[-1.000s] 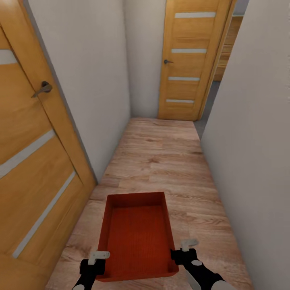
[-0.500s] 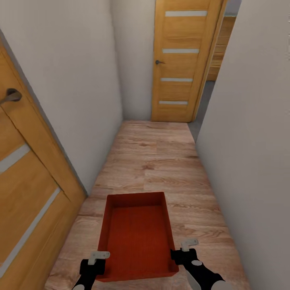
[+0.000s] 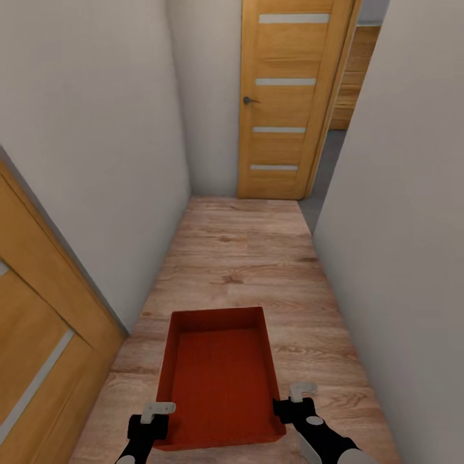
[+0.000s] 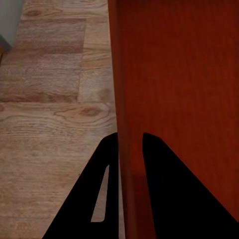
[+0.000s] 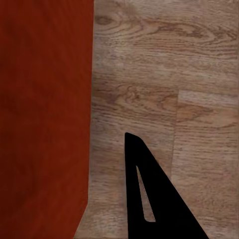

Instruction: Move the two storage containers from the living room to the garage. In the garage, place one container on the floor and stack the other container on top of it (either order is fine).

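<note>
The whole corridor picture has slid since a second ago: the wooden door on the left [image 3: 38, 348], whose handle showed then, has dropped back to the frame's lower corner, and the far door [image 3: 287, 103] with its pale stripes looms closer, so it is the robot's base that has rolled forward over the wood-plank floor [image 3: 245, 258], not the things. The storage container [image 3: 219, 377], orange-red and empty, keeps the same place between the arms, carried low in front of the trunk. The left end effector [image 4: 130, 149] is clamped over its side wall, one finger on each face; the right end effector [image 3: 298, 403] sits at the opposite wall, but with one finger showing I cannot tell its grip. Judged from this, the haul is midway, the garage not yet reached, likely past the grey strip [image 3: 328, 167] beside the far door
</note>
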Available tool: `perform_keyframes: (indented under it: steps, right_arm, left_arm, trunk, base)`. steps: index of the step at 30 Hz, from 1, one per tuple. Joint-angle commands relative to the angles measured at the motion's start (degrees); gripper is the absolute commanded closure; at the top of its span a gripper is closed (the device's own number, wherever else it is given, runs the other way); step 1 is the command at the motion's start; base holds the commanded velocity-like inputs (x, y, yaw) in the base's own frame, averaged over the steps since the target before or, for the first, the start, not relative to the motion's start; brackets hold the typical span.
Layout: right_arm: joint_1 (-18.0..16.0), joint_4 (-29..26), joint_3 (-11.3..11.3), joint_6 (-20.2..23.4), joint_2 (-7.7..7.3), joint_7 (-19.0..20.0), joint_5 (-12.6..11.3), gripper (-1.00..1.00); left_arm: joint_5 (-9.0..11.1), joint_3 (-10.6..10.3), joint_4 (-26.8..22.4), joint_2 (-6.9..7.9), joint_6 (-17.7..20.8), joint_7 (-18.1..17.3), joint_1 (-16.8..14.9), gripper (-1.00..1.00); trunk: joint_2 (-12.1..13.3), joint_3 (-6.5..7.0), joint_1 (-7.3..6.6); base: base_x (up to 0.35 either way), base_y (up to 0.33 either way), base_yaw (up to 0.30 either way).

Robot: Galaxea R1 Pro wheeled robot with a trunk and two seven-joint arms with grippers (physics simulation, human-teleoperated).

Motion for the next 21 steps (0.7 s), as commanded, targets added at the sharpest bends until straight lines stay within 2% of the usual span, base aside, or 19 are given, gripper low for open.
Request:
perform_keyframes:
  steps: [1,10,21]
  right_arm:
    - [-0.1,0.0,-0.4,-0.2,-0.28,-0.8,0.2,1.00]
    - [-0.1,0.0,-0.4,-1.8,-0.28,-0.8,0.2,1.00]
    - [-0.1,-0.1,-0.4,-1.9,-0.26,-0.8,0.2,1.00]
  left_arm:
    - [-0.1,0.5,0.1,0.07,-0.3,0.8,0.0,1.00]
    - [-0.1,0.5,-0.1,0.07,-0.4,0.8,0.0,1.00]
    - [-0.1,0.5,-0.2,0.07,-0.4,0.8,0.0,1.00]
  trunk:
    - [0.0,-0.04,0.03]
    - [0.0,-0.04,0.03]
    - [0.0,-0.04,0.03]
  base:
    - [0.346,0.000,-0.001]
    - [0.335,0.000,0.000]
    - [0.268,0.000,0.000]
